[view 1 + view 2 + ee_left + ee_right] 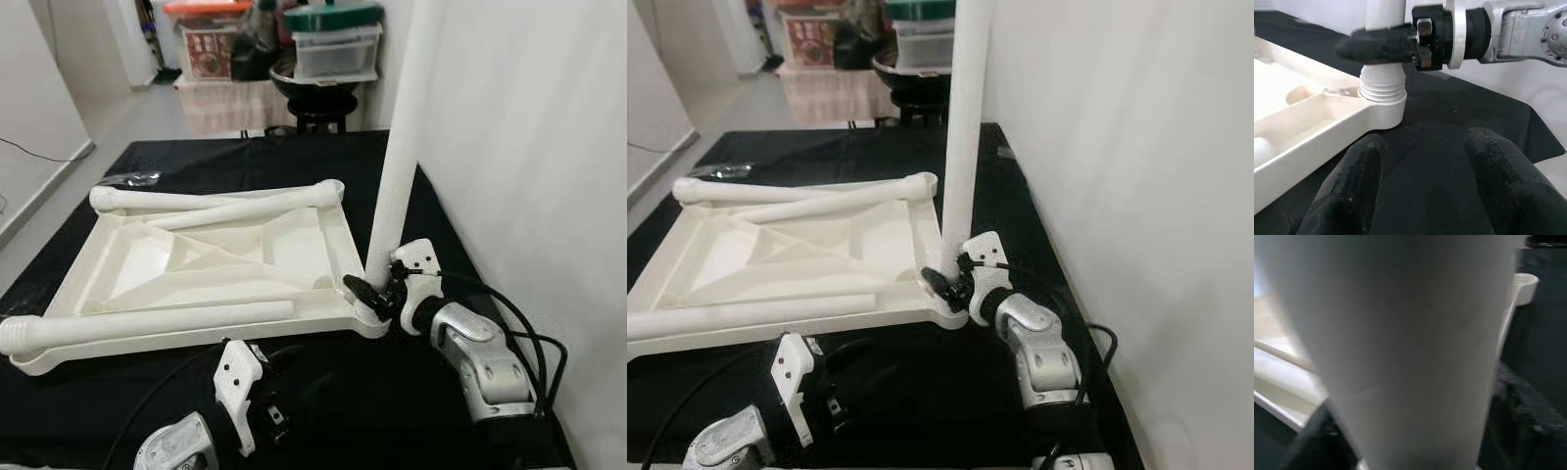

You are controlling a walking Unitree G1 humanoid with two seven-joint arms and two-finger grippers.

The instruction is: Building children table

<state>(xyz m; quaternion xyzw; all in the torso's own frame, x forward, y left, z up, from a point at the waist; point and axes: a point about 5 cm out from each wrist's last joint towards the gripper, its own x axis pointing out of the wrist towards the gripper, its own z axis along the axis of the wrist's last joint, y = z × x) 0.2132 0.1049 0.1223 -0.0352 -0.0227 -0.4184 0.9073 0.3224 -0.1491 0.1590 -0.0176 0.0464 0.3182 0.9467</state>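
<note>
A white tabletop (211, 257) lies upside down on a black cloth (431, 211) that covers a table beside a white wall (529, 147). One leg (397, 157) stands upright at the tabletop's near right corner, its threaded end sitting in the corner socket (1382, 100); the threads are partly exposed above the socket rim. The right gripper (370, 294) is clamped on this leg just above the socket, its black fingers (1376, 44) pressed around the tube. In the right wrist view the leg is a close, blurred white mass.

Three more legs lie loose on the tabletop. One (147, 323) lies along the near edge, its end jutting past the near left corner. Another (147, 200) lies along the far edge, and a third (255, 209) lies slanted from the far right corner toward the middle.

The left gripper (257, 397) hovers low over the cloth, just off the tabletop's near edge, with its fingers (1352, 181) spread wide and nothing between them. They point toward the socket.

Beyond the cloth's far edge stand stacked storage boxes (333, 44) and a dark stool (318, 108).
</note>
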